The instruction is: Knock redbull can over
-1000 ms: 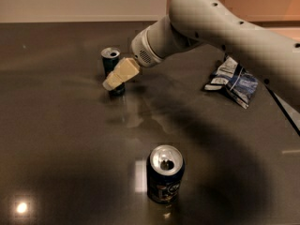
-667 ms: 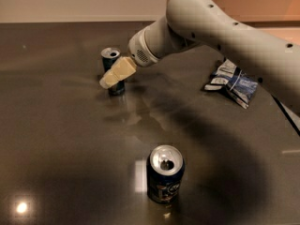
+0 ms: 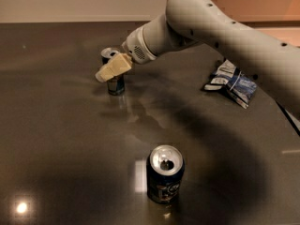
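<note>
Aluminium, thin and probably light: that is how the redbull can (image 3: pixel 116 85) should behave, judging by its slim, tall shape. It stands upright at the left back of the dark glossy table (image 3: pixel 56 139), its silver top showing behind the gripper. A narrow base under a tall body makes it easy to tip, and the polished surface may let it slide instead of falling if it is pushed low down. No grasp is needed to tip it. The best place to meet it would be high on its side, near the rim, with a sideways sweep. The wall is stiff enough to take a nudge, though it would dent under a hard squeeze.

The cream-coloured gripper (image 3: pixel 112 69) sits in front of the can's upper half, slanting down to the left, and covers the middle of the can. Whether it touches the can or hangs just before it cannot be told, but it is still mostly open and closing. Nothing appears to be held in it.

Behind it the pale arm (image 3: pixel 211 27) runs up and to the right, the wrist bent downward towards the can and the thick forearm crossing the upper right of the view.

Nearer the camera, about mid-table, stands a wider dark blue soda can (image 3: pixel 165 173), well apart from the first. On the right lies a crumpled blue-and-white snack bag (image 3: pixel 230 82).
</note>
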`<state>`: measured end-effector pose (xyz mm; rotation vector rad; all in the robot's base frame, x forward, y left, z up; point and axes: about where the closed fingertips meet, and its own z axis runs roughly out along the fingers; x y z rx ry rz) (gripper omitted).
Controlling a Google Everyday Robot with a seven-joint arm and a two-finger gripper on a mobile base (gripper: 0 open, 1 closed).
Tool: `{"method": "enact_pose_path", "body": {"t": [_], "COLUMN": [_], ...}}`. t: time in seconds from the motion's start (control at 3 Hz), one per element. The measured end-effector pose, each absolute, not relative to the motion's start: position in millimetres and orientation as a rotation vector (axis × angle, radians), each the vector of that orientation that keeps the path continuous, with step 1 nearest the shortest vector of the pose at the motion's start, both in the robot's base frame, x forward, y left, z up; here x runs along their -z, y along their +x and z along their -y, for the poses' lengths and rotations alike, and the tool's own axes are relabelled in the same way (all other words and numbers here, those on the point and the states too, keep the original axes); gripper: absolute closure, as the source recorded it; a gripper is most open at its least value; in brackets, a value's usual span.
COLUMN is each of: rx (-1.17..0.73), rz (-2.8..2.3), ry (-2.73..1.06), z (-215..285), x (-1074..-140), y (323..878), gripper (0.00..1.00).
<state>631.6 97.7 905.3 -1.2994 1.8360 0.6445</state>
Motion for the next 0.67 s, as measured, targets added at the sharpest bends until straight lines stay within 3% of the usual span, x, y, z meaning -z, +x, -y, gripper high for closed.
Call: {"method": "enact_pose_path", "body": {"t": [0.67], "rx": [-0.726], "rz": [-1.813], "ry": [-1.289], "z": [-104.0], "x": [-916.2], "y": [623.7], "gripper": [0.62]}}
